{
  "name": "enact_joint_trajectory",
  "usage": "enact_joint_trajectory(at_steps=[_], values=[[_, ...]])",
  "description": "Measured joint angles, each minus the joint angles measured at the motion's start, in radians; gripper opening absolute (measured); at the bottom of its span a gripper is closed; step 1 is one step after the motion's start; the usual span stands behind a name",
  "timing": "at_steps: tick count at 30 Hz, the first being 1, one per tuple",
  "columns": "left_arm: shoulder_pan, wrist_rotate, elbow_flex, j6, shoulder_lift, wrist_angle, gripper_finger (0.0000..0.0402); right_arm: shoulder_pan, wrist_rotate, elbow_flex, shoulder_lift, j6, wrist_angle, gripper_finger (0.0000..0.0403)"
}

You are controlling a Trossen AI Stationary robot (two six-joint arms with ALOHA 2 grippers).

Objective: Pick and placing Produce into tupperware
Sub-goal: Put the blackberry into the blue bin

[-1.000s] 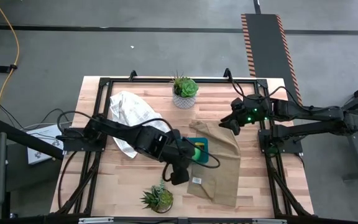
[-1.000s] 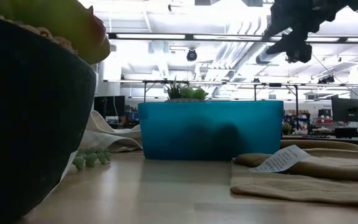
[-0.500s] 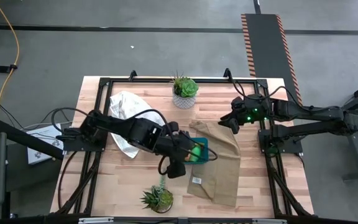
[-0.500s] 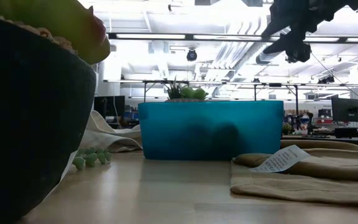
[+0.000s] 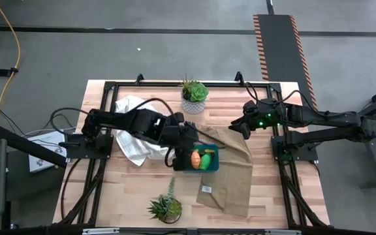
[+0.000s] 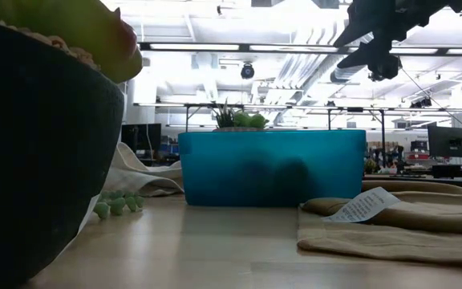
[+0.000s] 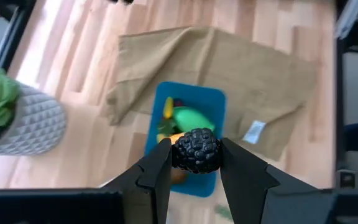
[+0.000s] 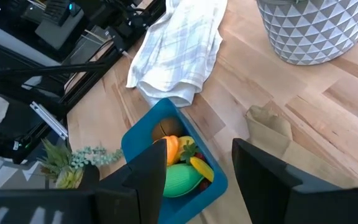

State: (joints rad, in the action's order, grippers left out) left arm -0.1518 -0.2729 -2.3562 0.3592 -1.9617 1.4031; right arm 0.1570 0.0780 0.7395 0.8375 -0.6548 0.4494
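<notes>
The teal tupperware [image 5: 203, 158] stands partly on a tan cloth [image 5: 230, 173]. It holds an orange piece [image 5: 196, 158], a bright green piece [image 5: 205, 160], a yellow banana [image 8: 201, 168] and a brown round piece [image 8: 165, 129]. My left gripper [image 7: 196, 152] hangs above the tupperware's left side [image 5: 183, 150], shut on a dark knobbly round piece of produce [image 7: 196, 149]. My right gripper [image 5: 240, 128] waits raised at the table's right and is open [image 8: 197, 180] with nothing between its fingers. It also shows high in the low view [image 6: 379, 60]. My left gripper pinches the dark knobbly piece by its two opposite sides [image 7: 178, 152] between the inner faces of its two fingers [image 7: 160, 165]. The fingers slant downward from the table's left. The piece is lifted clear, above the tupperware.
A white checked cloth [image 5: 136, 127] lies at the left. One potted plant [image 5: 193, 96] stands near the far edge and another [image 5: 165, 209] near the near edge; the latter fills the low view's left [image 6: 38, 144]. A black frame [image 5: 175, 85] runs around the tabletop.
My left gripper, still shut on the dark piece, has risen and gone from the tupperware's near-left corner toward the far edge. It now covers only the tupperware's left part in the high view, so the orange and green pieces inside show.
</notes>
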Motion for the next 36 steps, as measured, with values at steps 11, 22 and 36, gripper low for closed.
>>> enact_joint_trajectory(at_steps=[11,22,36], values=[[0.128,0.042,0.0,-0.123,0.003,0.041,0.011,0.0,-0.001,0.0,0.0,0.0,-0.004,0.0174],[0.193,0.112,0.0,-0.211,0.003,0.091,0.011,0.0,-0.026,0.0,0.0,-0.019,-0.005,0.0174],[0.217,0.135,0.0,-0.253,0.052,0.149,0.011,0.0,-0.087,0.0,0.0,-0.037,-0.005,0.0174]])
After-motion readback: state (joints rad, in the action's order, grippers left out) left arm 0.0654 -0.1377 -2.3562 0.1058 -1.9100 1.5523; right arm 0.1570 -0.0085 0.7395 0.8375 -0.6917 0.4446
